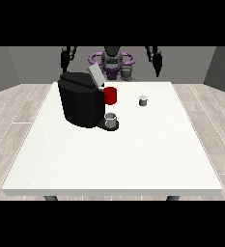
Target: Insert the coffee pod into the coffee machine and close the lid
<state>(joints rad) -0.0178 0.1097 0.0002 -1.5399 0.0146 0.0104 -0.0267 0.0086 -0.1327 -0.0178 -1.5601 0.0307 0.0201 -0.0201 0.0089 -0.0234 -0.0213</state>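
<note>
The robot's torso [112,60] is dark grey, with purple rings at either shoulder. Both arms are black, each ending in a black hand, one at the view's left [64,60], one at the right [158,61].

Both hands' fingers [158,67] too small.
</note>
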